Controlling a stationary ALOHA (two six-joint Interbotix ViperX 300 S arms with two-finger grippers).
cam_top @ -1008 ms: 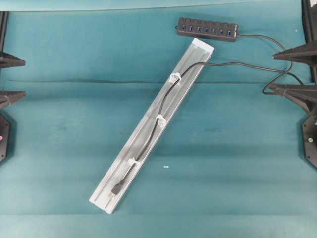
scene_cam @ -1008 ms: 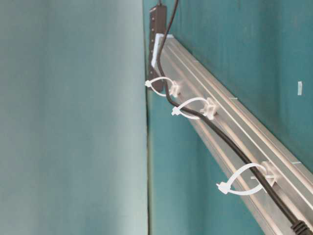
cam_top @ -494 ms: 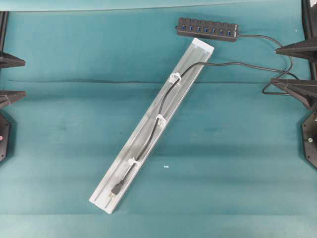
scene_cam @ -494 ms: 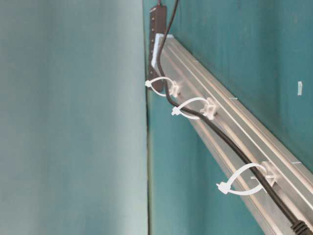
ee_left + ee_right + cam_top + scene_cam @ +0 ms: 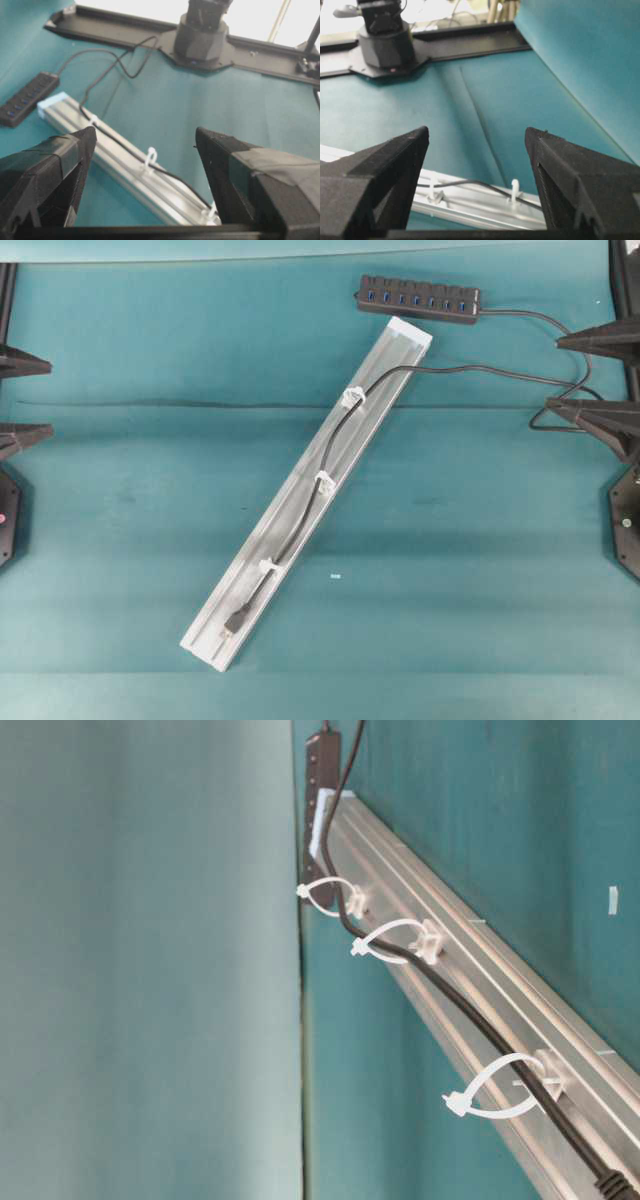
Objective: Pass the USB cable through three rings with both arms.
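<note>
One USB cable [image 5: 300, 515] lies along one aluminium rail [image 5: 255, 540] on the teal desk [image 5: 480, 570], threaded through three rings [image 5: 324, 481] (plug near the rail's lower end). One hub [image 5: 418, 298]. Two tools, left tool [image 5: 20, 395] and right tool [image 5: 590, 375], both spread wide, grasping nothing.

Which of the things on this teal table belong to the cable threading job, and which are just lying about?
Belong to the job:
- thin black USB cable, running through all the loops
- three small white plastic rings on the rail
- left gripper and right gripper, both open and empty
- long silver aluminium rail carrying the rings
- black multi-port hub bar

Just lying about:
- tiny white scrap
</note>
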